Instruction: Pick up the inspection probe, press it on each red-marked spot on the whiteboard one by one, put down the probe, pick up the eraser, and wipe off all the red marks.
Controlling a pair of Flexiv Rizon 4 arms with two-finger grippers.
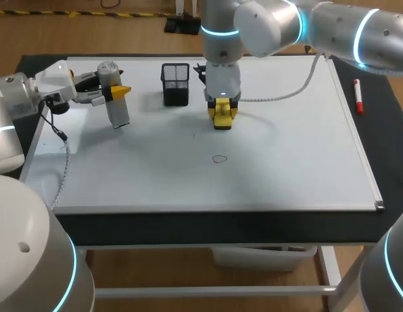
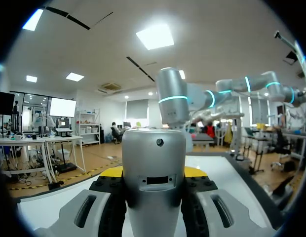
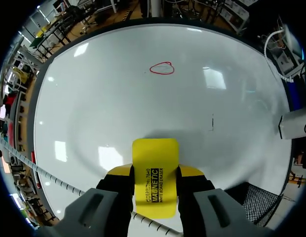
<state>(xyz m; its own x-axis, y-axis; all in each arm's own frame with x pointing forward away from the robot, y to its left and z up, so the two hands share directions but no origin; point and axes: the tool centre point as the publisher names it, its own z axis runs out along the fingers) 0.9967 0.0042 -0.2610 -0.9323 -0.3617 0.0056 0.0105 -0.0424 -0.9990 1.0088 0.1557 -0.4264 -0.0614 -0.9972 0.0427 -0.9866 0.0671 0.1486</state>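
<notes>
The eraser point(image 3: 154, 175) was clamped between the fingers of the right gripper point(image 3: 154, 173) over the whiteboard point(image 1: 286, 162), near a mesh cup point(image 1: 175, 83). One red mark point(image 3: 162, 68) lay on the board ahead of it, well apart. The probe point(image 1: 114, 97) stood nearly upright near the board's left edge, gripped from both sides by the left gripper point(image 1: 114, 91), and a marker point(image 1: 359, 96) lay beyond the board's right edge.
</notes>
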